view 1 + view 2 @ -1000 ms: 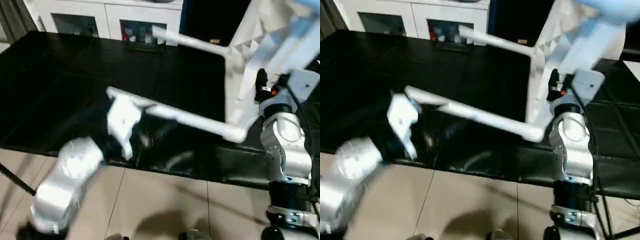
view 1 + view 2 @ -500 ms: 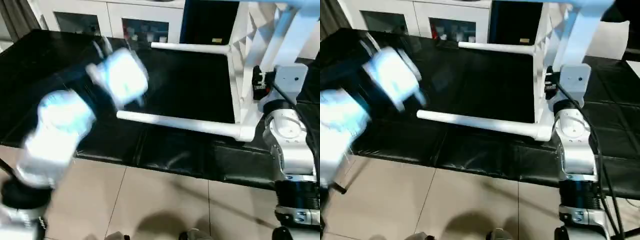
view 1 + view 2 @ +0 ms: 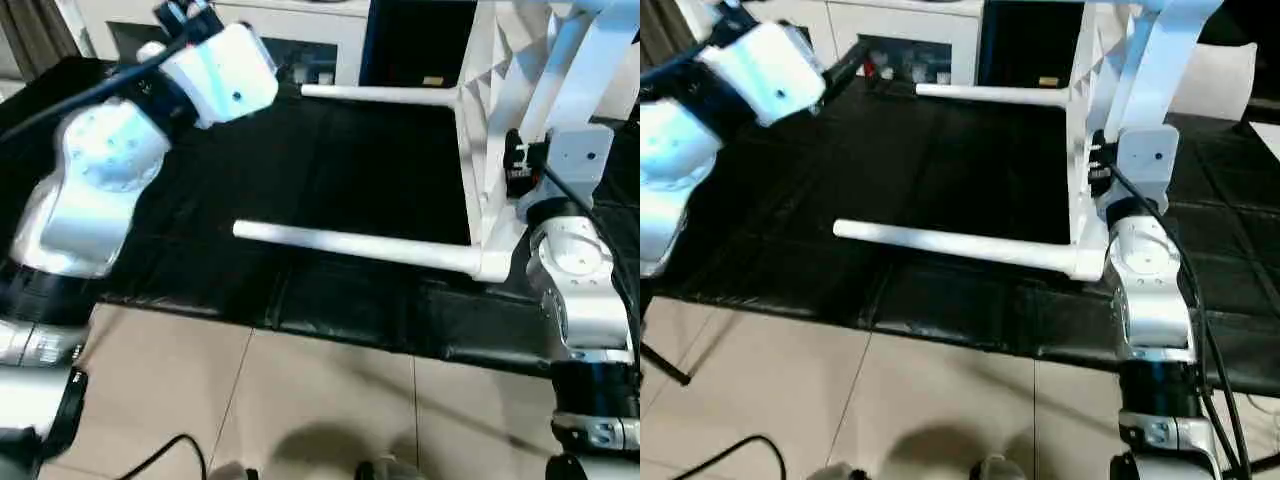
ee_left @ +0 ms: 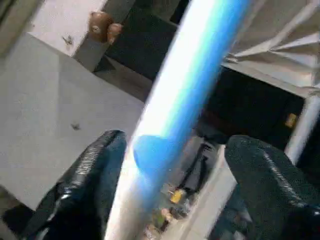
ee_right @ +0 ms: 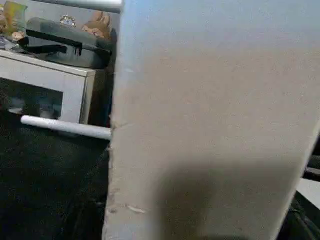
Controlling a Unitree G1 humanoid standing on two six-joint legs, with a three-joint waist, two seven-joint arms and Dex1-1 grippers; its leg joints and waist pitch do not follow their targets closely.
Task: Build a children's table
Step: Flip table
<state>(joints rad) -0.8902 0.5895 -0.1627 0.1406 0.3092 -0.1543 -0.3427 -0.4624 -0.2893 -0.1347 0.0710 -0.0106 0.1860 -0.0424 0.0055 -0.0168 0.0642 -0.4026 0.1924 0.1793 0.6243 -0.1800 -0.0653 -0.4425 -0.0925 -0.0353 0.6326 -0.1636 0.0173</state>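
The left gripper (image 4: pixel 175 145) had its two black fingers (image 4: pixel 95 170) spread wide. A pale, blurred bar (image 4: pixel 200 65) ran up through the gap between them. It was probably one of the table's fitted upper legs, though the wrist view was too smeared to show whether either finger touched it. In the head views that hand was raised high at the far left, well apart from the tabletop.

The right gripper (image 3: pixel 518 165) pinched the rim of the tabletop (image 3: pixel 490 120), which stood on its edge on the black worktop (image 3: pixel 350 160) with its ribbed underside facing left. The two lower legs stuck out level from it towards the left. The near leg (image 3: pixel 350 243) sat just above the worktop's front part, and the far leg (image 3: pixel 380 95) was close to the back.

Judging by this, the upper legs were fitted too and the step in hand was turning or moving the table. The next move called for handling the table by that upper leg, while the right gripper kept the tabletop from tipping.
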